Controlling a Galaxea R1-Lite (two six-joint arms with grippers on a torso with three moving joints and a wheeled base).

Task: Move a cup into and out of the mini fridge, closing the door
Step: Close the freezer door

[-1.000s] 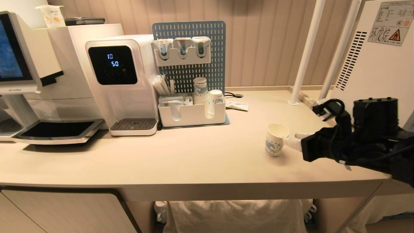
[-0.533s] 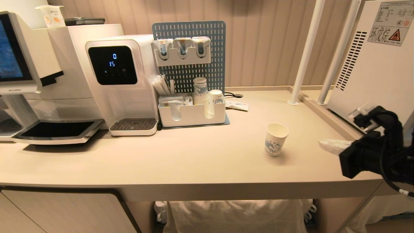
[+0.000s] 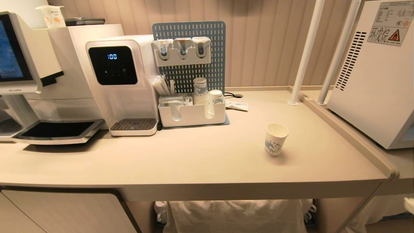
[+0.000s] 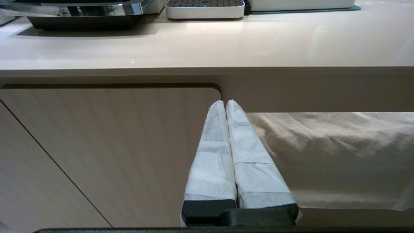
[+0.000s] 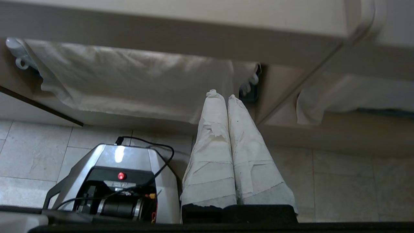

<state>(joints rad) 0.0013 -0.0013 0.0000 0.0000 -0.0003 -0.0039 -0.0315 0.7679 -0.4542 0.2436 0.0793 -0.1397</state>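
The cup (image 3: 276, 139) stood upright and alone on the beige counter (image 3: 200, 161), well above and apart from both grippers, with the mini fridge (image 3: 375, 74) at the counter's right end. The right gripper (image 5: 226, 97) hung below the counter edge, fingers pressed together and empty, over a tiled floor (image 5: 339, 181) and the robot's base (image 5: 113, 181); a pale cloth (image 5: 129, 84) draped beyond its tips. The left gripper (image 4: 225, 103), likewise clenched on nothing, pointed at a cabinet door (image 4: 106, 145) under the counter.
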